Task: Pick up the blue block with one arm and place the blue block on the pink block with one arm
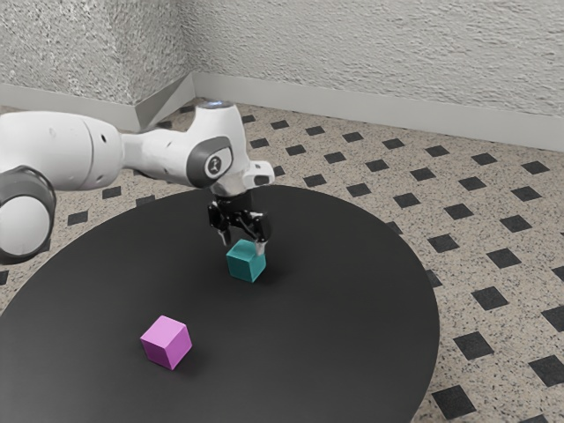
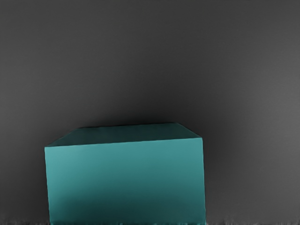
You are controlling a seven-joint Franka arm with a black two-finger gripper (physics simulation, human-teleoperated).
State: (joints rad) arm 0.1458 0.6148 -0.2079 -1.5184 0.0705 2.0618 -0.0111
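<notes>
A teal-blue block (image 1: pixel 246 263) rests on the round black table (image 1: pixel 352 335), near its middle. My black gripper (image 1: pixel 243 241) hangs straight over it, open, with its fingertips (image 1: pixel 262 248) spread at the level of the block's top edges. In the wrist view the blue block (image 2: pixel 125 180) looms large just under my hand, with bare black tabletop beyond it. The pink block (image 1: pixel 166 342) sits on the table toward the front, to the exterior view's left of the blue one, well apart from my gripper.
The table's curved edge (image 1: pixel 434 291) runs along the exterior view's right, with a checkered floor (image 1: pixel 493 229) past it. My white arm (image 1: pixel 132 154) reaches in from the exterior view's left. Open tabletop lies between the two blocks.
</notes>
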